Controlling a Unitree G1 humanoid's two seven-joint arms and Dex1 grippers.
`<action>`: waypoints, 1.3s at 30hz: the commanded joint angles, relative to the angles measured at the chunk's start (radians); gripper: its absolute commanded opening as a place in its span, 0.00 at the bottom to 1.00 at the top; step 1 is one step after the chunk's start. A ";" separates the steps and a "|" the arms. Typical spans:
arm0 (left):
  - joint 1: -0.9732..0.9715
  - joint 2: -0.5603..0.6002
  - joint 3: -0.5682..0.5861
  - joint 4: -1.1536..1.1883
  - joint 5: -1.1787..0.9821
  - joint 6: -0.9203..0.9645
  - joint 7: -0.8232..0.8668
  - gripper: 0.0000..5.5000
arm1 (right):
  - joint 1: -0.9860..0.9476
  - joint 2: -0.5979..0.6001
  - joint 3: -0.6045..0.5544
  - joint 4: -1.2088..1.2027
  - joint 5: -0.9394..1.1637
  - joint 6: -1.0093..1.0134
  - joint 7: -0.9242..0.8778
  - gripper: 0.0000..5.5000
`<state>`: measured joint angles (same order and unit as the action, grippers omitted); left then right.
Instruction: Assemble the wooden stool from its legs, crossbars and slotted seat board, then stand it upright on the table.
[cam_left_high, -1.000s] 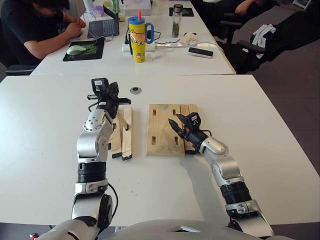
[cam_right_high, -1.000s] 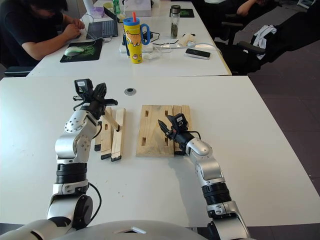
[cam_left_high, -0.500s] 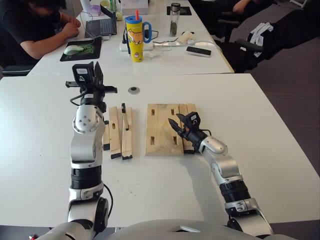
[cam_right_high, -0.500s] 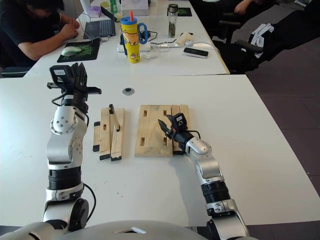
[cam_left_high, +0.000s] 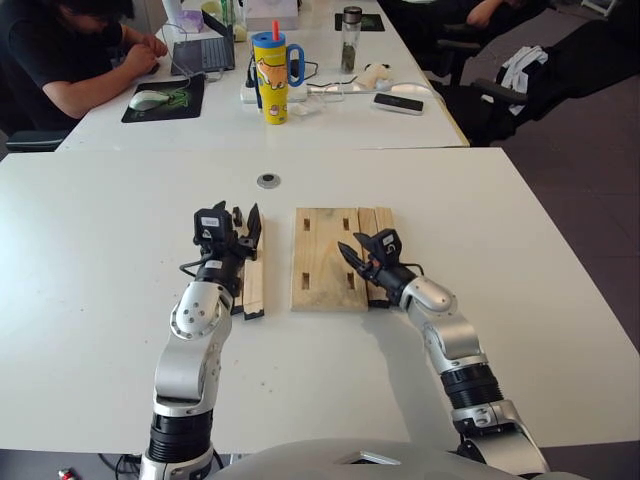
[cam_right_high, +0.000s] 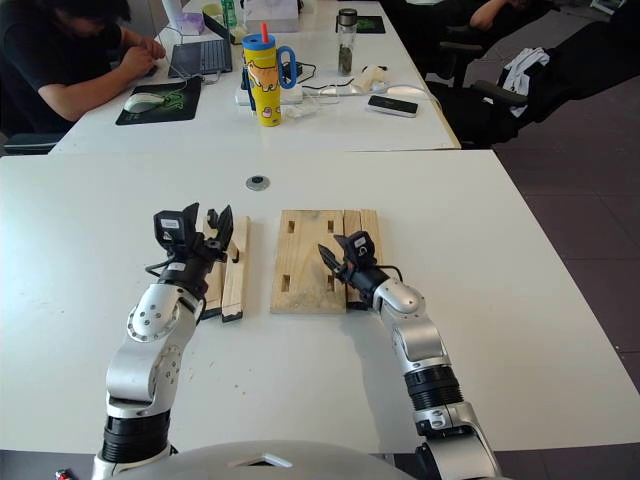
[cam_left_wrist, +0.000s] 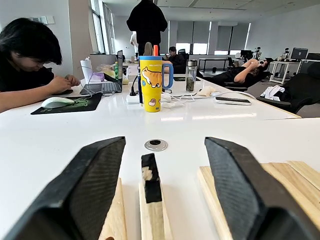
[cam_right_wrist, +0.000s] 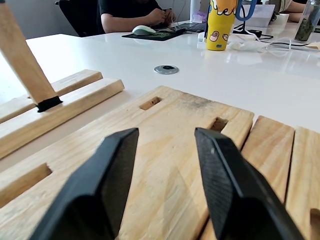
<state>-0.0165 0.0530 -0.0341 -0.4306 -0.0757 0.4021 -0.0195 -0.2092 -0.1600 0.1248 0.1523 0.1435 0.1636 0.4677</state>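
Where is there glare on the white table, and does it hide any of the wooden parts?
Left wrist view: a bright band of glare on the table beside the yellow cup, beyond the wooden strips. Right wrist view: sheen around the metal grommet, while the board looks matt. Left eye view: even light, no part hidden.

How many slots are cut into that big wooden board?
4: two near the far edge of the seat board and two near its front edge. The right gripper over it could hide more.

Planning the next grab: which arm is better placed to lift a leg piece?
Left, probably. Its open left gripper hangs over the leg pieces; the right gripper is over the seat board.
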 joint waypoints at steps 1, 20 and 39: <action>-0.021 -0.014 0.001 0.082 0.024 -0.004 0.026 0.55 | -0.017 0.000 0.006 0.008 -0.003 -0.004 0.014 0.38; -0.062 -0.060 -0.031 0.163 0.101 -0.006 0.085 0.25 | -0.034 0.003 0.015 0.025 -0.015 0.003 0.017 0.38; -0.380 -0.004 0.176 0.131 -0.337 0.062 -0.190 0.07 | -0.227 -0.066 -0.315 0.022 0.470 0.347 0.213 0.55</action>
<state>-0.3193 0.0250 0.0741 -0.2895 -0.2611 0.3881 -0.1338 -0.3792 -0.1817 -0.1112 0.1892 0.4433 0.3628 0.5652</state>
